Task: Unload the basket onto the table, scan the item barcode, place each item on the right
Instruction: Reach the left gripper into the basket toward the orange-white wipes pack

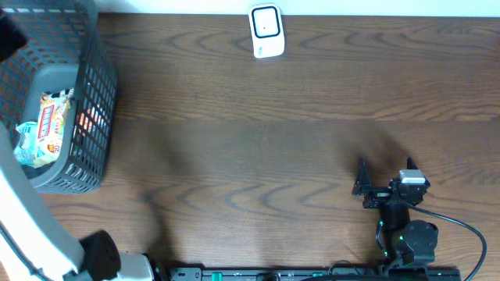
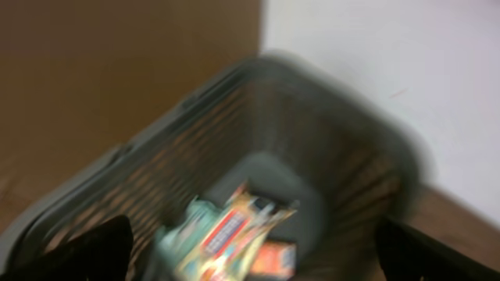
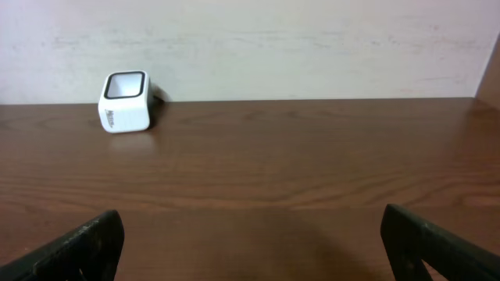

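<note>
**Reaching for the goods:** my left gripper hangs wide open and empty over the grey mesh basket at the far left of the desk. The wrist view is blurred. The item to be scanned, a cream-and-red snack packet, lies in the bottom of the basket, seemingly overlapping an orange packet. My right gripper, also spread and holding nothing, waits low at the near right. It faces the white scanner, which stands at the desk's far edge, well apart from the basket.

As I judge it, the step in hand is the pick. I should come straight down between the basket walls and set my fingers across the packet's narrow width. I want only the top packet, gripped near an edge so the printed faces stay uncovered. The wrapper looks slick and crinkly, so a firm close is likely needed. I cannot see the barcode, so the packet may need turning once it has been lifted clear of the rim.
</note>
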Controlling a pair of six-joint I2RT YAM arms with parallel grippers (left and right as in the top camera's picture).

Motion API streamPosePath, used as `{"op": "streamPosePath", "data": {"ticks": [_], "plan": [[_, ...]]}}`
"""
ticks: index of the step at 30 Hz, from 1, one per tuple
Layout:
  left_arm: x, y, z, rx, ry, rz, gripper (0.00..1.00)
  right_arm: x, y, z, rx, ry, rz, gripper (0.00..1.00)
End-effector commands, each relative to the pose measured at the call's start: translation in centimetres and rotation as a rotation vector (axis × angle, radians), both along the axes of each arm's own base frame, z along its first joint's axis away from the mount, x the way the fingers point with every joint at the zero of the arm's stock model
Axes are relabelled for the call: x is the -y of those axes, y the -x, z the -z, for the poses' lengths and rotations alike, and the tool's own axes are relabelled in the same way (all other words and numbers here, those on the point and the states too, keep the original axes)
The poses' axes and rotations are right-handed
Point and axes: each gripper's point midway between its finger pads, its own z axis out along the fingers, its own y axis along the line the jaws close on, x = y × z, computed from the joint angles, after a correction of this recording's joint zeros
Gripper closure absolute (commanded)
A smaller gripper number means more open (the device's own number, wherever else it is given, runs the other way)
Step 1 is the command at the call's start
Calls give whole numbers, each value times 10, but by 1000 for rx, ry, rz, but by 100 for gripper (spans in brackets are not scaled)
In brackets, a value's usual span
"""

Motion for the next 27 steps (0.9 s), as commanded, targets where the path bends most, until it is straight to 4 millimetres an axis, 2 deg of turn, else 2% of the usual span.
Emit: {"op": "streamPosePath", "data": {"ticks": [1,4,7,11,16,23,27], "plan": [[-35,9,22,-59,38,-105,2,1,0,0,1,15,3,1],[-65,9,55,-141,81,-162,2,1,0,0,1,15,3,1],[-78,6,92,-248,127,-159,2,1,0,0,1,14,3,1],[-70,-11,151,-424,193,2,2,1,0,0,1,15,3,1],[-59,-18,212,-602,237,128,2,1,0,0,1,15,3,1],[-37,-29,267,-735,226,283,2,1,0,0,1,14,3,1],[-43,-27,290,-775,191,262,2,1,0,0,1,14,3,1]]}}
